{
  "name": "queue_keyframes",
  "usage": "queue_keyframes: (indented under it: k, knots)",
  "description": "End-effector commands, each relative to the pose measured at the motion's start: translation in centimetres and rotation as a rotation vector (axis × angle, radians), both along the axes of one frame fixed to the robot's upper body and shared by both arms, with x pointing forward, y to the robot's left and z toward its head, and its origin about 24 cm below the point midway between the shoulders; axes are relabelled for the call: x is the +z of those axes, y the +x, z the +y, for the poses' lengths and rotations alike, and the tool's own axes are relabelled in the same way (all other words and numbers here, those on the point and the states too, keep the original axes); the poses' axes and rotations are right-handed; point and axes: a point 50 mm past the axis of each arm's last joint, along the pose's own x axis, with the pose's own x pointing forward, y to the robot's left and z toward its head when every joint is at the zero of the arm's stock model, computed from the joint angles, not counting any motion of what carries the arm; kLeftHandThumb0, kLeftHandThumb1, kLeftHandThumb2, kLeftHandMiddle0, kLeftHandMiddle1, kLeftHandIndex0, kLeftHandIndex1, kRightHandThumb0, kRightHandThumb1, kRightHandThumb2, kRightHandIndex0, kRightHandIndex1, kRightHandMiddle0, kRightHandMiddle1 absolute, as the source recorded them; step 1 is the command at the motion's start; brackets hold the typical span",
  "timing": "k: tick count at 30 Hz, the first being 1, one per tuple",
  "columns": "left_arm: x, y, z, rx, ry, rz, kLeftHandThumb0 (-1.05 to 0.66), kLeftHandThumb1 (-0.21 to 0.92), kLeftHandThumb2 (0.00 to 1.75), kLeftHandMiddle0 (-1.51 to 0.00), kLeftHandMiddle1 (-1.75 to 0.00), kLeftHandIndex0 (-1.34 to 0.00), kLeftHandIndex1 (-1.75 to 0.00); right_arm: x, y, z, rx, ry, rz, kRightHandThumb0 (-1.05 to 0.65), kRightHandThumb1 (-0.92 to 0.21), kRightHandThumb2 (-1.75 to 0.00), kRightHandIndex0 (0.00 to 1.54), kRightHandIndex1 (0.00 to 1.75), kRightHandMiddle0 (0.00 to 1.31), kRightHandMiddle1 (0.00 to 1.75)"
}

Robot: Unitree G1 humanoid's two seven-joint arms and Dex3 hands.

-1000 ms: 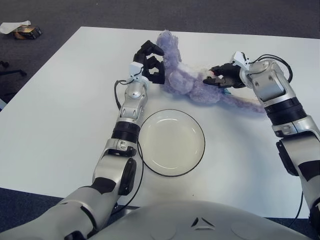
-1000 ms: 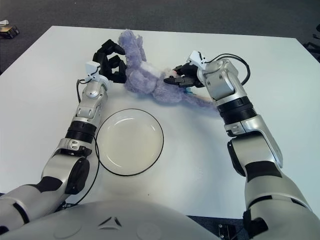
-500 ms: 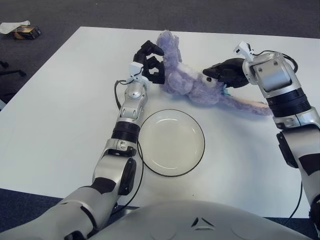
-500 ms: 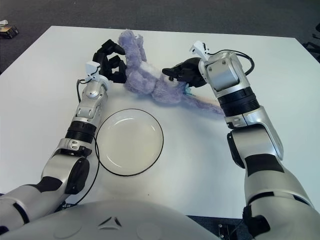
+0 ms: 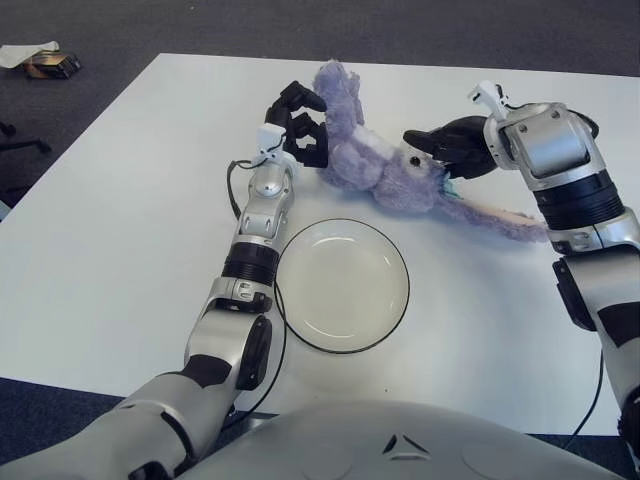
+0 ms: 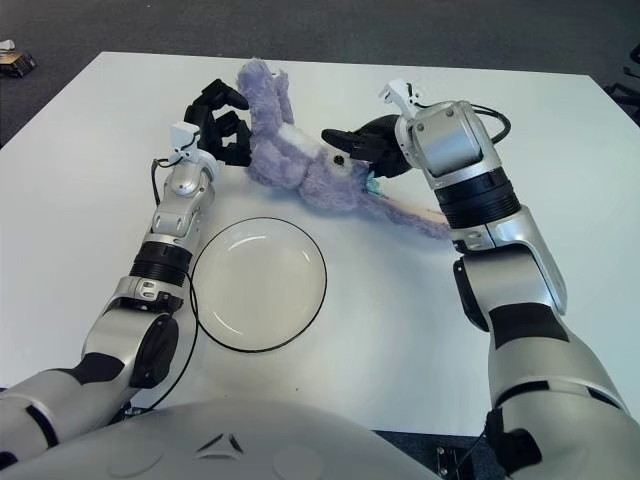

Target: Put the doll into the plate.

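Observation:
A purple plush doll (image 5: 368,165) lies on the white table (image 5: 120,210) just beyond a round white plate (image 5: 343,290) with a dark rim. Its long ear (image 5: 500,222) trails to the right. My left hand (image 5: 300,132) is at the doll's left side with its fingers curled against the plush. My right hand (image 5: 432,148) reaches in from the right, its dark fingers open over the doll's head end. The plate holds nothing and sits next to my left forearm (image 5: 258,225).
A small box and some paper (image 5: 42,62) lie on the dark carpet beyond the table's far left corner. The table's far edge (image 5: 400,66) runs just behind the doll.
My right hand has turned and shifted up and left onto the doll's head. The doll's head end has moved slightly and its ear has slid right. The left hand has stayed put.

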Motion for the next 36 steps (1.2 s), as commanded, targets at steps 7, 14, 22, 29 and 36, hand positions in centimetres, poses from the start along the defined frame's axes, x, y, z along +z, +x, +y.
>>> queue_keyframes:
  k: [7, 14, 22, 29, 36]
  knots:
    - [-0.1, -0.2, 0.0, 0.027, 0.002, 0.013, 0.0, -0.01, 1.64, -0.9, -1.61, -0.63, -1.75, 0.2, -0.3, 0.2, 0.015, -0.033, -0.014, -0.94, -0.92, -0.47, 0.0, 0.0, 0.0, 0.26]
    - [-0.1, -0.3, -0.1, 0.023, -0.007, 0.004, 0.0, -0.01, 1.65, -0.89, -1.63, -0.63, -1.75, -0.1, -0.4, 0.2, 0.04, -0.063, -0.024, -0.97, -0.92, -0.45, 0.0, 0.0, 0.0, 0.08]
    - [0.0, -0.3, -0.2, 0.028, 0.004, -0.002, 0.0, -0.01, 1.65, -0.89, -1.63, -0.63, -1.75, -0.6, -0.6, 0.3, 0.058, -0.106, -0.064, -1.01, -0.92, -0.41, 0.0, 0.0, 0.0, 0.0]
    - [0.1, -0.4, -0.4, 0.023, -0.004, -0.014, 0.0, -0.01, 1.65, -0.89, -1.63, -0.63, -1.75, -1.3, -0.6, 0.6, 0.146, -0.168, -0.198, -0.99, -0.92, -0.43, 0.0, 0.0, 0.02, 0.02]
    - [0.2, -0.3, -0.5, 0.024, 0.004, -0.021, 0.0, -0.01, 1.65, -0.89, -1.63, -0.63, -1.75, -1.8, -1.0, 1.1, 0.203, -0.221, -0.241, -0.98, -0.92, -0.47, 0.0, 0.0, 0.0, 0.16]
